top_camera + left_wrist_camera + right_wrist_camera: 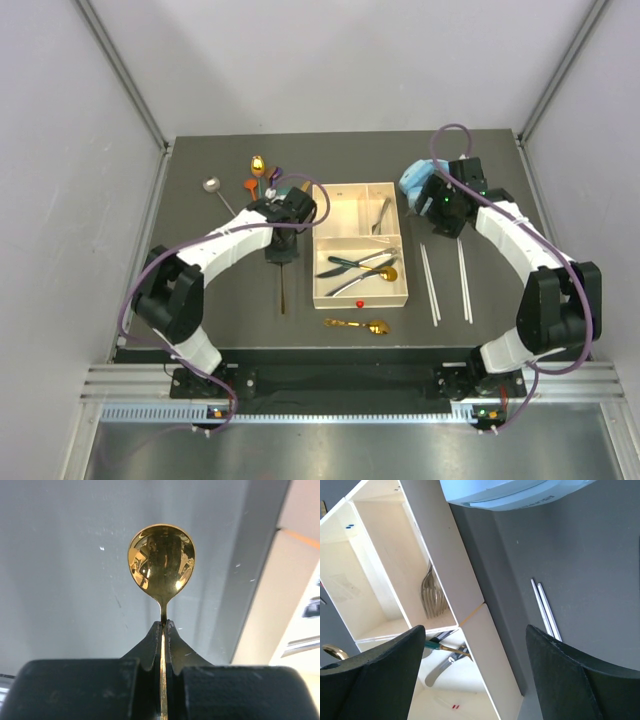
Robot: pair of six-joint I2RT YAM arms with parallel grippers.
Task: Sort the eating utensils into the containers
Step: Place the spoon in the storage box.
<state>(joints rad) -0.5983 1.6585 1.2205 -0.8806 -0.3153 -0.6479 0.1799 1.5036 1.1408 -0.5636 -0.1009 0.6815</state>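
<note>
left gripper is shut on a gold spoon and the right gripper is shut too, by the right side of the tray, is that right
Not quite. The right gripper is open, not shut: the right wrist view shows its fingers spread wide with nothing between them, by the right side of the tray. The left gripper is indeed shut on a gold spoon.

Gold spoon (372,326): 4; tray (315,262): 1; compartment (350,205): 3; headphones (414,179): 1.
</note>
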